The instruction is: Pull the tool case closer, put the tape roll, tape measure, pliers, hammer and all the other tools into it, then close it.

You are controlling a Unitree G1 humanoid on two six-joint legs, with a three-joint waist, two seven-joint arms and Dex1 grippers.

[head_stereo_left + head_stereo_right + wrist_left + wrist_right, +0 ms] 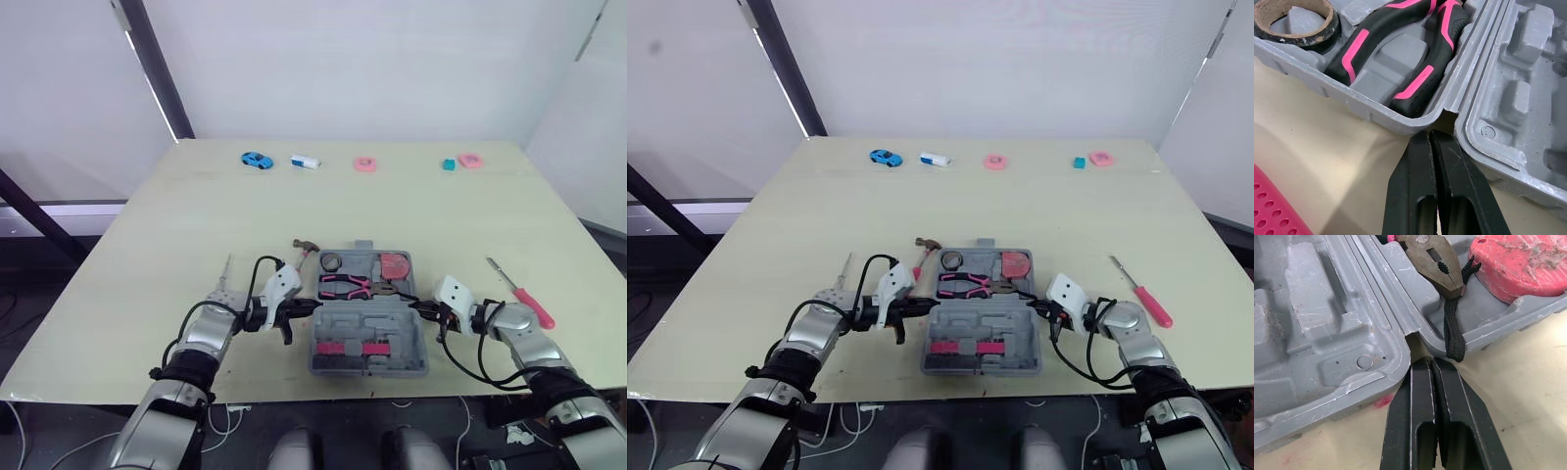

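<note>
The grey tool case [392,328] lies open near the table's front edge. Its far half holds the tape roll [330,261], the pink-and-black pliers [345,285] and the red tape measure [395,264]. The hammer [306,247] lies on the table just off the case's far left corner. My left gripper [312,306] is shut and empty, its tips at the case's left hinge notch [1447,115]. On the opposite side, my right gripper [413,305] is also shut and empty, against the right hinge notch [1413,340], close to the tape measure's black strap [1452,328].
A red-handled screwdriver [529,304] lies right of the case, and a thin metal tool [225,269] lies to its left. Along the far edge sit a blue toy car [256,160], a white block [306,161] and small pink and teal pieces [365,164].
</note>
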